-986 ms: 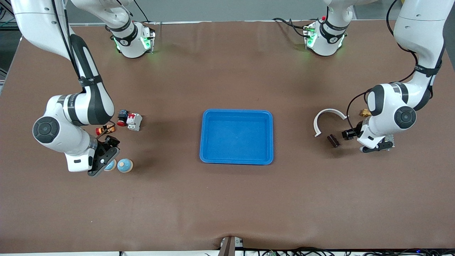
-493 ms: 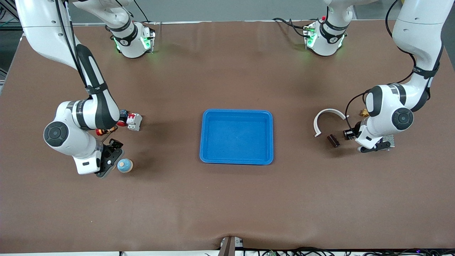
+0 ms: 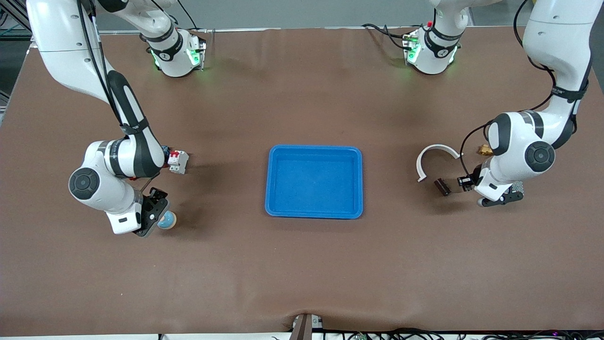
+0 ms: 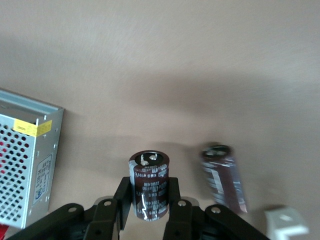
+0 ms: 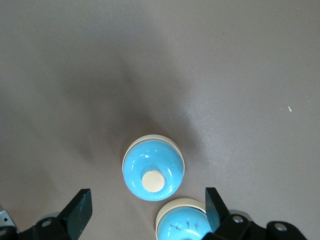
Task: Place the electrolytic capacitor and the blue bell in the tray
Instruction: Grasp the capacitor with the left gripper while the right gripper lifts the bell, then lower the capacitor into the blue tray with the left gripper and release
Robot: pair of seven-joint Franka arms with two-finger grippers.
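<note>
**Operator:** My left gripper (image 4: pixel 148 200) has its jaws clamped on an electrolytic capacitor (image 4: pixel 148 185), a dark maroon cylinder standing upright between the fingers. My right gripper (image 5: pixel 145 212) has its jaws wide apart.

**Colleague:** Where is the right one?

**Operator:** Over two blue bells at the right arm's end of the table. One blue bell (image 5: pixel 153 175) sits between the spread fingers, dome up with a cream knob on top, untouched. A second bell (image 5: pixel 181 220) lies just beside it.

**Colleague:** And the tray?

**Operator:** The blue tray (image 3: pixel 314 150) sits at the middle of the table, well apart from both grippers.

**Colleague:** Anything near the left gripper?

**Operator:** A second capacitor (image 4: pixel 223 176) lies on its side just beside the held one. A perforated metal box (image 4: pixel 25 165) with a yellow label sits near, and a white curved band (image 3: pixel 435 158) lies farther from the front camera than the lying capacitor. At the right arm's end, a small breaker (image 3: pixel 178 161) with red switches sits beside the arm's wrist.
</note>
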